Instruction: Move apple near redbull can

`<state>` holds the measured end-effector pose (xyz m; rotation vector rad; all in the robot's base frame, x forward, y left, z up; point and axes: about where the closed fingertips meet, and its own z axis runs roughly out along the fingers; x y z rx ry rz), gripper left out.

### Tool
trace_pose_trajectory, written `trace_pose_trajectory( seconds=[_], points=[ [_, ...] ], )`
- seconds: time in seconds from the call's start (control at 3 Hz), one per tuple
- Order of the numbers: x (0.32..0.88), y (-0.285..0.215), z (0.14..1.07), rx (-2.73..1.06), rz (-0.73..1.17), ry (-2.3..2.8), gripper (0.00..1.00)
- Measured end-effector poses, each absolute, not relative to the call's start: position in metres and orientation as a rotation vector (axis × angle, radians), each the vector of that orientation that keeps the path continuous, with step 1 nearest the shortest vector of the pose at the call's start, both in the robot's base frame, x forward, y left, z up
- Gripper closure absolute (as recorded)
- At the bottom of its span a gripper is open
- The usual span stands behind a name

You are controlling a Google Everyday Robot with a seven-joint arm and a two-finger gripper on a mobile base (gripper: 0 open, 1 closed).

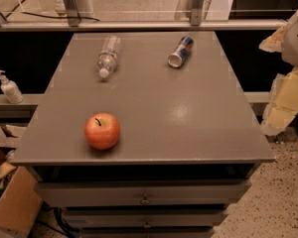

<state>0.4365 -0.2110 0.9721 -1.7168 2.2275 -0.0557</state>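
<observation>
The apple is round and red-orange with a short dark stem. It stands on the grey table near the front left edge. The redbull can, blue and silver, lies on its side at the back right of the table, its silver top facing the front. The two are far apart. My gripper shows as pale cream and white parts at the right edge of the view. It is off the table's right side, away from both the apple and the can, and holds nothing that I can see.
A clear plastic water bottle lies on its side at the back left of the table. Drawers sit under the tabletop. A soap dispenser stands on a ledge at the left. A cardboard box sits on the floor at the lower left.
</observation>
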Motion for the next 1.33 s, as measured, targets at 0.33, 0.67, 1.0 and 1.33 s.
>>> trace_pose_trajectory(
  seconds=[0.33, 0.67, 1.0, 1.33],
  points=[
    [0.427, -0.186, 0.953, -1.678, 0.078, 2.234, 0.00],
    [0.415, -0.146, 0.929, -1.637, 0.278, 2.192, 0.00],
    [0.409, -0.097, 0.906, -1.574, 0.506, 2.109, 0.00],
    [0.407, -0.085, 0.913, -1.548, 0.557, 2.083, 0.00]
  ],
)
